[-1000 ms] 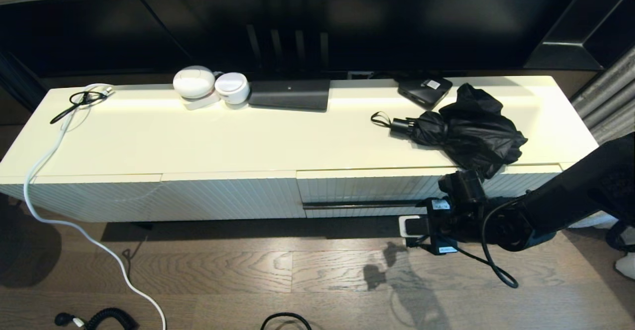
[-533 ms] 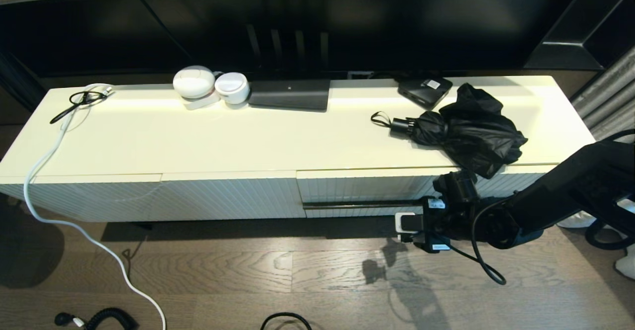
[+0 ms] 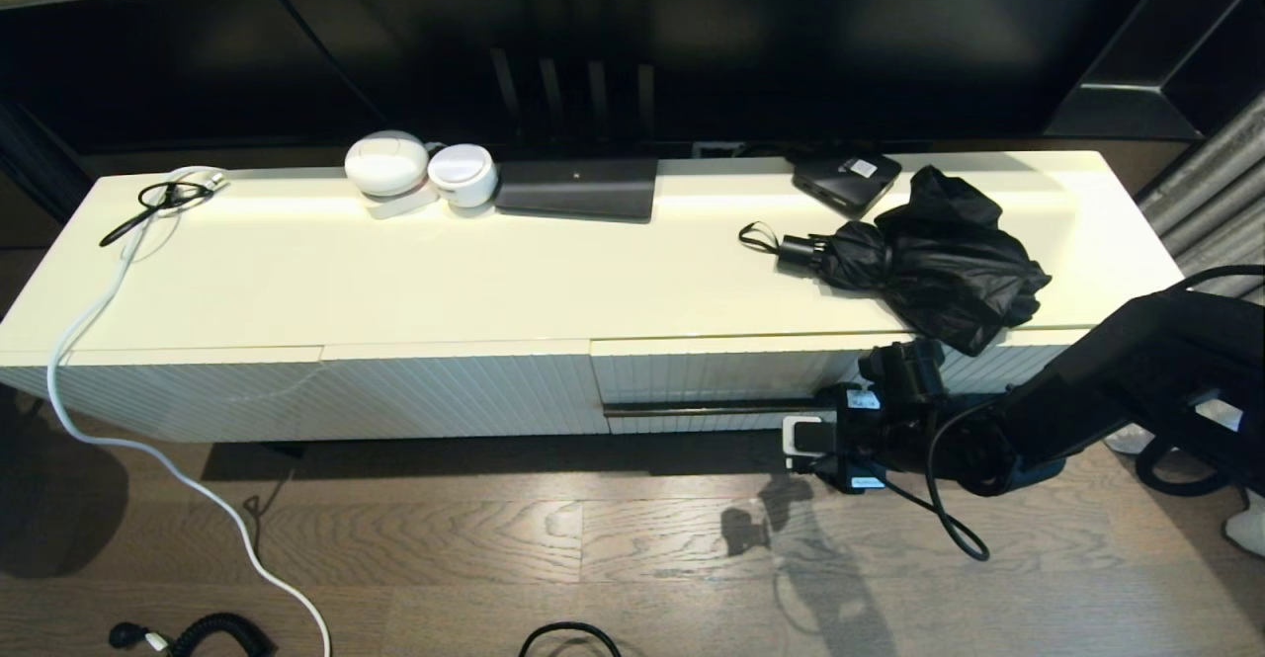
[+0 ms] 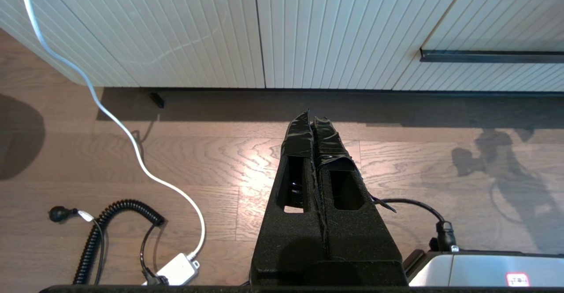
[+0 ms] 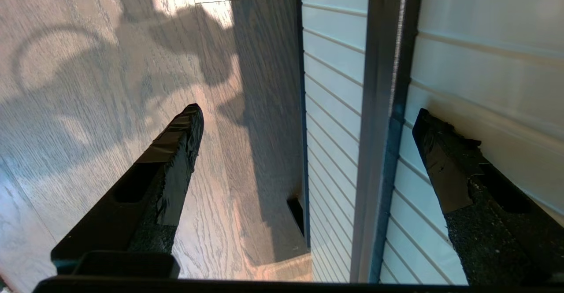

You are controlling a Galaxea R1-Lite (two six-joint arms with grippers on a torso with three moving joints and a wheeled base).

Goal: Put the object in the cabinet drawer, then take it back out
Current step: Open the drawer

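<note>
Umbrella fabric, black and rumpled, belongs to the compact black umbrella point(image 3: 924, 262), which lies on the right part of the cream cabinet top point(image 3: 395, 272), its short handle and wrist loop pointing left and its cloth hanging slightly over the near edge. Below it, the right gripper point(image 5: 308, 130) sits low against the front of the wide cream-white ribbed cabinet drawer point(image 3: 712, 375), fingers spread wide apart: one finger point(image 5: 445, 169) lies over the ribbed front on one side of the long thin black handle bar point(image 5: 381, 108), the other point(image 5: 176, 143) is out over the grey-brown wooden floor point(image 3: 593, 548), so the bar lies between them, ungripped. The drawer is closed. The right arm reaches in from the right side of the head view.

The left gripper point(image 4: 313, 130) hangs parked above the floor before the cabinet, its taped black fingers pressed together on nothing.

Just behind the umbrella, against the far edge, lies a flat black box with a white label point(image 3: 847, 179). Farther left stand a dark grey rectangular device point(image 3: 578, 188) and two round white gadgets point(image 3: 420, 171). A white cable point(image 3: 109, 291) trails off the left end to the floor.
</note>
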